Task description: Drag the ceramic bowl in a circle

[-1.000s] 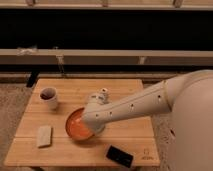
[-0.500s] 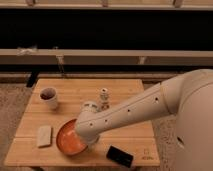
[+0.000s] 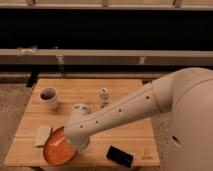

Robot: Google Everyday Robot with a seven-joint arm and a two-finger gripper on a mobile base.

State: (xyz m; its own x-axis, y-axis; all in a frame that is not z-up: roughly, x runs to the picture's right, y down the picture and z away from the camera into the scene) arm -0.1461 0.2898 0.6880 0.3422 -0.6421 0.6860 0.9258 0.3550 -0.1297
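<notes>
**Desk:** What is the hand doing?

**Photographer:** The gripper [image 3: 73, 144] is down at the front-left part of the wooden table [image 3: 125, 90], its fingers drawn fully closed against the right rim of the ceramic bowl [image 3: 57, 149]. The pale arm [image 3: 120, 112] crosses over the wrist, so I cannot tell whether the rim is pinched between the fingers.

**Desk:** And the bowl itself?

**Photographer:** Orange-red, wide and shallow, at the table's front-left corner, close to the front edge.

**Desk:** Anything else on the table?

**Photographer:** A white cup [image 3: 49, 96] with dark contents at the table's back left. A small pale bottle-like object [image 3: 104, 94] near the table's middle. A pale rectangular block [image 3: 42, 135] at the table's left edge, just beside the bowl. A black flat slab [image 3: 120, 156] at the table's front edge, right of centre.

**Desk:** Any legible writing?

**Photographer:** A small mark [image 3: 146, 154] on the table's front-right corner; too small to read.
</notes>
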